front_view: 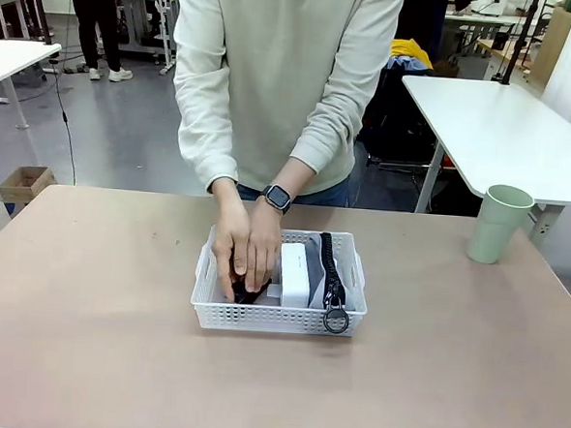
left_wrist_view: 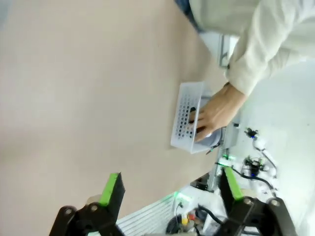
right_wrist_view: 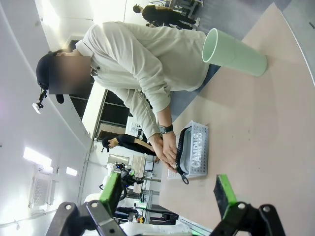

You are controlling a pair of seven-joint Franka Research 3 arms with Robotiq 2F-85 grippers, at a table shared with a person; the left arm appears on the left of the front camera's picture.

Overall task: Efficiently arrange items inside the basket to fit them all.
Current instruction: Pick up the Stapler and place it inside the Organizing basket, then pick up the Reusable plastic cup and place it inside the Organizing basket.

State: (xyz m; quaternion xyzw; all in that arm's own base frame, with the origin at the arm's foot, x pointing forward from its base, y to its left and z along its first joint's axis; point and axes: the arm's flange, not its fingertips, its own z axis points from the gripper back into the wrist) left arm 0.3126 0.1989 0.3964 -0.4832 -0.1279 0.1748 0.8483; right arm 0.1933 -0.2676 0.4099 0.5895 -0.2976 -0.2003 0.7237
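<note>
Tan table [front_view: 84, 338]; basket [front_view: 277, 319] under person's hands [front_view: 245, 255]

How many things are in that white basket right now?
3: black item under the hands, left; white box, middle; grey pouch, right. Hands may hide more.

Front camera looks across the table [front_view: 84, 338] at the person [front_view: 274, 78] — both wrist cameras, rolled sideways, share the basket [left_wrist_view: 184, 115] from well back.

Beyond lies a grey floor [front_view: 126, 131] with white tables [front_view: 504, 130] and a cardboard box [front_view: 25, 185]
</note>
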